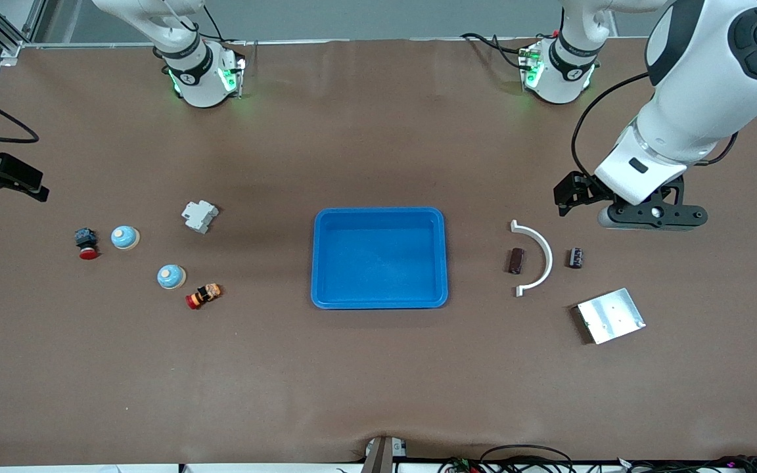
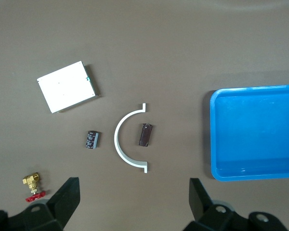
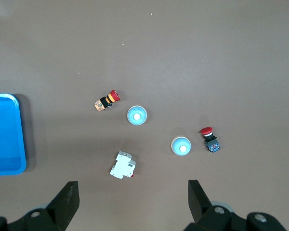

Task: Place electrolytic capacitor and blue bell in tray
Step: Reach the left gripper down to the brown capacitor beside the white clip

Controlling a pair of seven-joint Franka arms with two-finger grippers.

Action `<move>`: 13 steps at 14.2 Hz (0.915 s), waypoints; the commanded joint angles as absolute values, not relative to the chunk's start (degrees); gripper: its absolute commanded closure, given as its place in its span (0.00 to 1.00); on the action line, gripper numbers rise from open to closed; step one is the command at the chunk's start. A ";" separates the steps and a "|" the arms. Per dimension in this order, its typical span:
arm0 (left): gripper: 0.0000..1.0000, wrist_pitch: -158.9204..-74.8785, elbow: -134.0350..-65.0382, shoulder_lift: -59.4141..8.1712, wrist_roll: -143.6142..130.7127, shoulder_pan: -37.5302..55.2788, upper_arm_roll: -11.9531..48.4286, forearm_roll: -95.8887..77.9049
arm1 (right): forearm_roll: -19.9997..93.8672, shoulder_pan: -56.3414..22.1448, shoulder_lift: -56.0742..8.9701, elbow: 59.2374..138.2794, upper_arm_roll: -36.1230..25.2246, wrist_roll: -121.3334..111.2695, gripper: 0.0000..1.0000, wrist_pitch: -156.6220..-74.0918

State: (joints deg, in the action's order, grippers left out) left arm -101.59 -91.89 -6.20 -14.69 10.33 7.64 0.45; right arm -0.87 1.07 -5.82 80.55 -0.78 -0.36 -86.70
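The blue tray (image 2: 253, 134) runs off the edge of both wrist views, and the small brass valve (image 2: 31, 186) is hidden in the front view.

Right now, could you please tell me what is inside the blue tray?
Nothing is inside the blue tray: its whole floor shows bare in the front view. The left wrist view cuts off part of it, and nothing covers it in any view.

table cover (image 1: 378, 381): brown, matt, cloth-like, lightly creased
bright blue rectangular plastic tray (image 1: 379, 217): smooth, slightly glossy
small silver metal plate (image 1: 610, 316): flat, brushed, bright
white curved plastic bracket (image 1: 541, 253): smooth, matt
two pale blue dome bells (image 1: 125, 237): glossy
black cylinder capacitor (image 1: 575, 257): shiny sleeve
white plastic breaker (image 1: 199, 215): matt
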 commanded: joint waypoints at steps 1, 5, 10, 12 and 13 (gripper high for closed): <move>0.00 -100.99 -91.67 -5.63 -15.38 10.37 8.00 0.35 | -0.53 2.20 -6.07 79.80 -0.09 -1.14 0.00 -86.14; 0.00 -100.99 -91.49 -5.80 -17.40 10.55 9.83 0.26 | -0.53 2.20 -6.07 79.80 -0.09 -1.14 0.00 -86.22; 0.00 -100.46 -94.47 -5.80 -24.84 10.20 10.90 0.09 | -0.53 2.20 -6.15 79.80 -0.09 -1.14 0.00 -86.48; 0.00 -99.67 -95.27 -5.71 -34.68 9.93 11.25 -0.09 | -0.53 2.20 -6.15 79.80 -0.09 -1.14 0.00 -86.48; 0.00 -99.67 -95.27 -5.97 -34.63 10.28 11.25 0.00 | -0.53 2.20 -6.15 79.80 -0.09 -1.14 0.00 -86.48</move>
State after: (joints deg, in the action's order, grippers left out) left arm -100.38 -94.80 -6.27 -31.12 10.63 10.53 0.45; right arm -0.87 1.08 -5.83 80.55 -0.78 -0.37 -86.70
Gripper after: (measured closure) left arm 0.000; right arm 0.000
